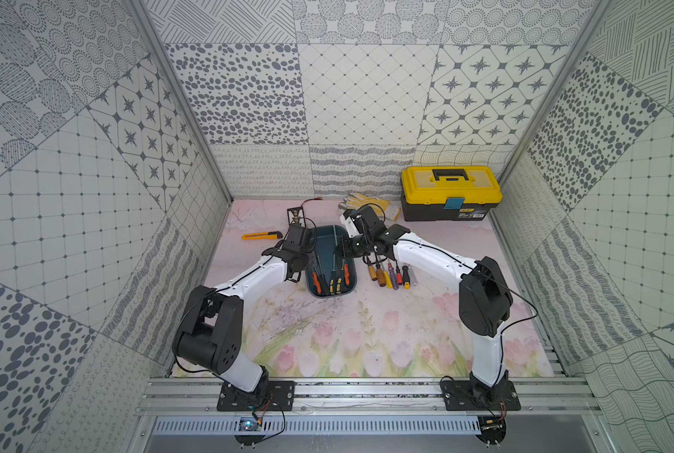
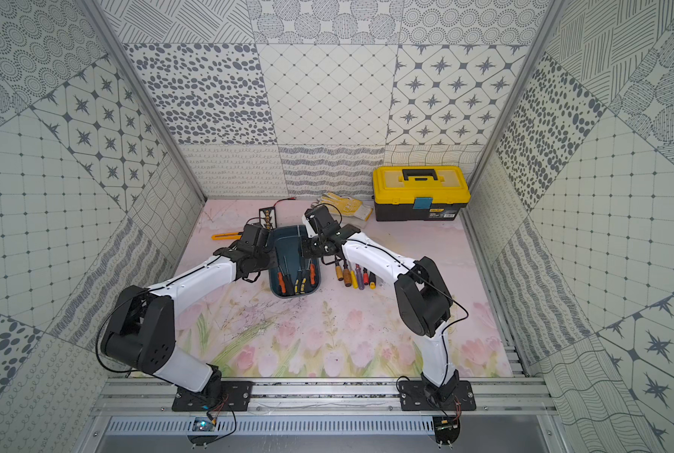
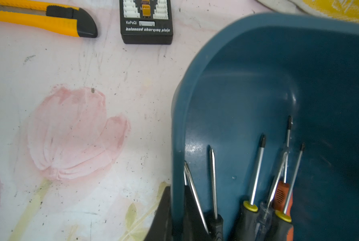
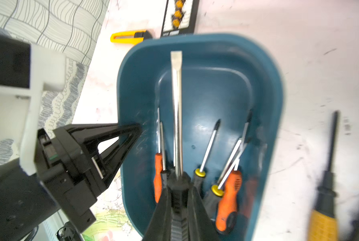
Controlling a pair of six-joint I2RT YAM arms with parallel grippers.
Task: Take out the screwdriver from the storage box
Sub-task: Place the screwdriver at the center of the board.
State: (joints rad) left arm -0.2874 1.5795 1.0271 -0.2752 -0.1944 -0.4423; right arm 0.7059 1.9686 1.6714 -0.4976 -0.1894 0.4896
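Note:
The dark teal storage box [image 1: 329, 235] [image 2: 288, 240] stands in the middle of the table, seen in both top views. My left gripper [image 3: 177, 187] [image 4: 135, 128] is shut on the box's side wall [image 3: 175, 129], one finger outside and one inside. My right gripper [image 4: 177, 187] is shut on the black handle of a big flat-blade screwdriver [image 4: 177, 108]; its blade points along the box toward the far end. Several other screwdrivers [image 4: 228, 187] with orange or black handles lie in the box.
Several screwdrivers [image 1: 390, 274] lie on the table just right of the box. A yellow utility knife [image 1: 261, 235] and a black charging plate [image 1: 295, 215] lie back left. Work gloves [image 1: 368, 204] and a yellow-lidded toolbox [image 1: 451, 192] stand at the back right.

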